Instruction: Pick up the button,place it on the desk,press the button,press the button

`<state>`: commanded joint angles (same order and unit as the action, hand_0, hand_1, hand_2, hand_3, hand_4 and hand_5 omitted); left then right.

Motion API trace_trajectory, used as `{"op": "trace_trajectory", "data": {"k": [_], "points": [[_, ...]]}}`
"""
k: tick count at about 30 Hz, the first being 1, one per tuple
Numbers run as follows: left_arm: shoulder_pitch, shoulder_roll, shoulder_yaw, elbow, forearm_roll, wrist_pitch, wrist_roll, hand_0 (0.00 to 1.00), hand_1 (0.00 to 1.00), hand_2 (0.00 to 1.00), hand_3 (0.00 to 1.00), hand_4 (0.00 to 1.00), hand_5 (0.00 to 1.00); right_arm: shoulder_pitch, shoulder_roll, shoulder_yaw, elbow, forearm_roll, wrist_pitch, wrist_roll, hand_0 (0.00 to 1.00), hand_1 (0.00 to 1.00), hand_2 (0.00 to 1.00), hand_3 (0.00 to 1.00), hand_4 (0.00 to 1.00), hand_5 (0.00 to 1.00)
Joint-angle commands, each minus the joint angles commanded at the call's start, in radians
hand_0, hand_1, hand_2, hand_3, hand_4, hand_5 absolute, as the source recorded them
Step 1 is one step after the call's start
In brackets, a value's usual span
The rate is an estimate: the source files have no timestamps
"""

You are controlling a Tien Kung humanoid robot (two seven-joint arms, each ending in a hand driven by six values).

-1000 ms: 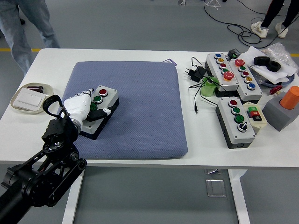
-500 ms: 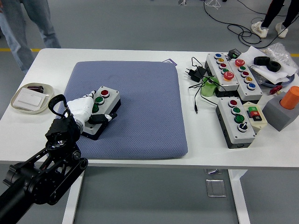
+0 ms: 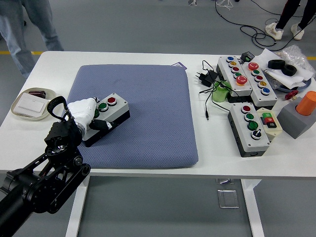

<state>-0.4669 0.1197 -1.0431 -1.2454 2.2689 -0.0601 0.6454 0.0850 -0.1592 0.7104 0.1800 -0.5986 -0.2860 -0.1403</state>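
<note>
Swinging the button box (image 3: 106, 117) round since 1 s ago: was lying steep along the hand, now sitting flatter and turned more crosswise on the blue pad (image 3: 148, 113), red btn toward the pad's middle, green btn next to the white glove. Arm also pulling back a bit toward the left edge.

Left hand (image 3: 85, 117) wrapping the box's left end, white-gloved fingers curled over top and side, black thumb tip showing along the near face. Gripping it, not letting go yet. Box underside looking like it's resting on the pad, or close to it; can't tell if fully down.

Right hand not showing anywhere.

Step, by my read: midway through the place part, box still in hand. Box landing on the pad, not bare tabletop (image 3: 207, 143); probably counts as the desk here.

Next, as a guess: keeping hold of the box, moving it rightward and turning it further, then coming back over the top w/ one fingertip for the red or green btn. Needing the box flat and steady first; pad being soft, pressing off-centre risking a tip.

Other btn boxes (image 3: 249, 128) sitting well apart on the right side, not involved. Small tray (image 3: 30, 104) just left of the pad, near the arm; watching clearance on retreat.
</note>
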Motion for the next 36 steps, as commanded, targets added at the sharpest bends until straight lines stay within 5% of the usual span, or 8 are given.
{"op": "trace_trajectory", "data": {"k": [2, 3, 7, 8, 19, 23, 27, 36], "points": [[-0.002, 0.005, 0.003, 0.000, 0.000, 0.008, 0.000, 0.461, 0.462, 0.413, 0.501, 0.665, 0.281, 0.000, 0.000, 0.001, 0.000, -0.001, 0.000, 0.000, 0.629, 0.499, 0.551, 0.582, 0.267, 0.025], [-0.005, 0.010, 0.007, 0.001, 0.000, 0.016, 0.000, 0.488, 0.433, 0.377, 0.430, 0.659, 0.091, 0.001, 0.000, 0.001, 0.000, -0.001, -0.001, 0.000, 0.630, 0.499, 0.550, 0.582, 0.267, 0.024], [-0.016, 0.029, 0.019, 0.004, 0.000, 0.053, -0.026, 0.488, 0.433, 0.377, 0.430, 0.659, 0.091, 0.002, 0.000, 0.001, 0.000, 0.000, -0.001, 0.000, 0.630, 0.499, 0.550, 0.582, 0.267, 0.024], [-0.023, 0.041, 0.024, 0.009, 0.000, 0.074, -0.063, 0.507, 0.416, 0.366, 0.401, 0.666, 0.002, 0.002, 0.000, 0.001, 0.000, -0.001, -0.001, 0.000, 0.630, 0.497, 0.548, 0.582, 0.267, 0.024], [-0.104, 0.137, 0.108, 0.076, 0.000, 0.219, -0.481, 0.498, 0.414, 0.360, 0.374, 0.696, 0.002, 0.003, 0.001, 0.003, 0.000, -0.002, -0.002, -0.002, 0.630, 0.496, 0.549, 0.582, 0.268, 0.025], [-0.146, 0.167, 0.154, 0.105, 0.000, 0.197, -0.622, 0.500, 0.420, 0.362, 0.376, 0.690, 0.002, 0.003, 0.002, 0.003, 0.000, -0.001, -0.002, -0.002, 0.628, 0.494, 0.548, 0.581, 0.268, 0.025], [-0.184, 0.191, 0.217, 0.121, 0.000, 0.153, -0.695, 0.507, 0.437, 0.377, 0.389, 0.698, 0.002, 0.003, 0.001, 0.001, 0.000, -0.002, -0.001, -0.003, 0.628, 0.494, 0.547, 0.582, 0.268, 0.024], [-0.203, 0.187, 0.238, 0.153, 0.000, 0.096, -0.713, 0.509, 0.447, 0.387, 0.402, 0.709, 0.002, 0.003, 0.002, 0.000, 0.000, 0.001, -0.002, -0.003, 0.628, 0.493, 0.547, 0.582, 0.268, 0.025]]}}
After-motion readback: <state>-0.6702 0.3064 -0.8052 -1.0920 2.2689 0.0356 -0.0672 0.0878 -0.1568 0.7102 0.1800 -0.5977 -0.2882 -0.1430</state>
